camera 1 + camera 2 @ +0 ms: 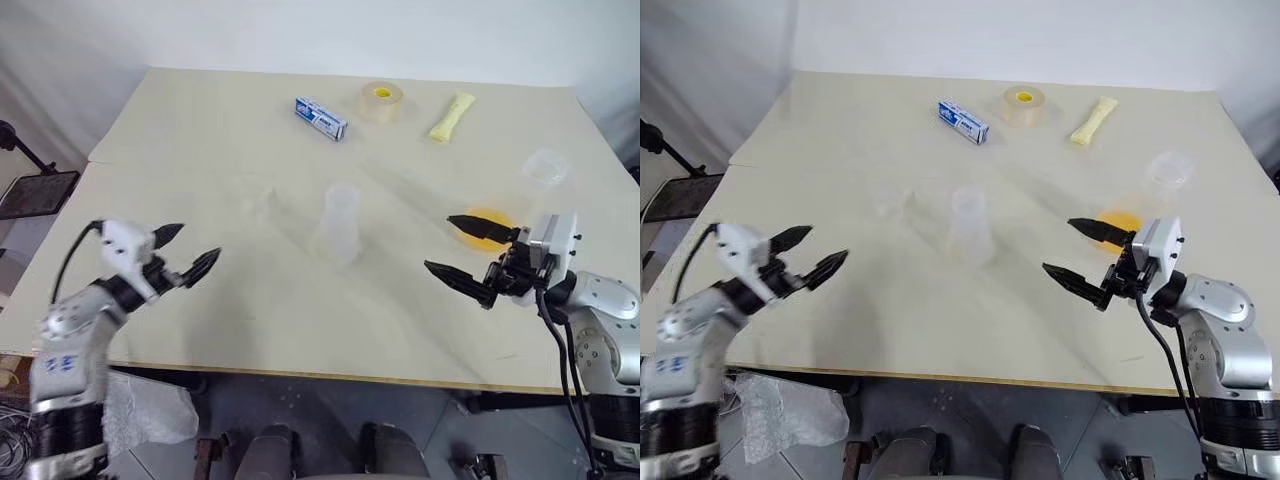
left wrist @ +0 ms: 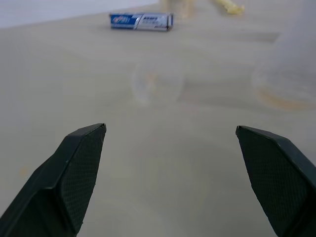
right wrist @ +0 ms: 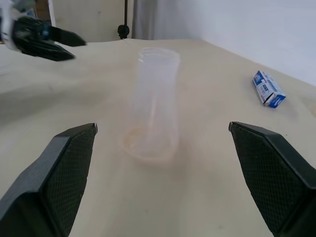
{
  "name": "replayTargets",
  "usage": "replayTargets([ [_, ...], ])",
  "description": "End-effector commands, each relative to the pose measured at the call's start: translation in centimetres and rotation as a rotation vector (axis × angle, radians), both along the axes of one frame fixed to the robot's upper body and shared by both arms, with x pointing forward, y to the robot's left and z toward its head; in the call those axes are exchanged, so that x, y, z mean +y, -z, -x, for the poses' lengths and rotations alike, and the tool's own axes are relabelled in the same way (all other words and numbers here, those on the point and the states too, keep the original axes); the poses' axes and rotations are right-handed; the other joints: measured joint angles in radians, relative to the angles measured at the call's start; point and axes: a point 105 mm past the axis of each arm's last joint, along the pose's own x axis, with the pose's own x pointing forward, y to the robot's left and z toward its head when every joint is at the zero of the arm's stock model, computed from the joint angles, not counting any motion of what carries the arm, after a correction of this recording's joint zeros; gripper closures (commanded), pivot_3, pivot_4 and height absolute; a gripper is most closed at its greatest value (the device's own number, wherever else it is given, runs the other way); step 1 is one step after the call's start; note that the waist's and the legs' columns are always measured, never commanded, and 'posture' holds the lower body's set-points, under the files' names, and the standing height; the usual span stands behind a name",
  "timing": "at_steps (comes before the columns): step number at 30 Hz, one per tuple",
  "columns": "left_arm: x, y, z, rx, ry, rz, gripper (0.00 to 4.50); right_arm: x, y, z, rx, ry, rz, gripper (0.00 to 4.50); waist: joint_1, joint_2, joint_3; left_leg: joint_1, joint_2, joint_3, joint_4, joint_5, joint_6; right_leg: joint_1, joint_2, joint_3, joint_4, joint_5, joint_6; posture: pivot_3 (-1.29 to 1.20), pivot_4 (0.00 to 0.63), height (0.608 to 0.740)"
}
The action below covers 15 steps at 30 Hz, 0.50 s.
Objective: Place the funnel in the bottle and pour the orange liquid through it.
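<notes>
Your bottle point(image 1: 339, 222) stands mid-table. The funnel point(image 2: 157, 85) lies just left of it, the orange liquid point(image 1: 487, 222) off to its right. Your 2 grippers, left point(image 1: 186, 250) and right point(image 1: 464, 252), gape wide on either side of it, holding nothing.

Bare lab table point(image 1: 200, 330), tripod beside
</notes>
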Motion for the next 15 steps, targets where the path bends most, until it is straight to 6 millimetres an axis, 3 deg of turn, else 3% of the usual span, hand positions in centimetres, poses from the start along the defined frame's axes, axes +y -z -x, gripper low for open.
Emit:
replayTargets([
  [1,-2.4,1.2,-3.0,-0.022,-0.042,-0.082,0.02,-0.3,-0.9,0.4,-0.037,0.009,0.015,0.0,0.002,0.0,0.0,0.0,0.0,0.0,0.0,0.0,0.0,0.0,0.0,0.0,0.0,0.0,0.0,0.0,0.15,0.74],
  [8,-4.0,2.5,-6.8,-0.051,-0.07,-0.173,0.02,-0.6,-0.8,0.8,-0.036,0.029,0.018,0.0,-0.003,0.0,0.0,0.0,0.0,0.003,-0.001,0.0,0.0,-0.001,0.001,-0.002,0.0,0.0,0.0,0.0,0.15,0.74],
  [15,-5.0,2.0,-9.5,-0.072,-0.095,-0.171,0.02,-0.7,-0.7,1.1,-0.032,0.049,0.016,0.0,0.001,-0.001,0.0,-0.001,-0.001,0.008,0.0,0.0,0.0,-0.001,0.0,-0.002,0.0,0.0,0.0,0.0,0.15,0.74],
])
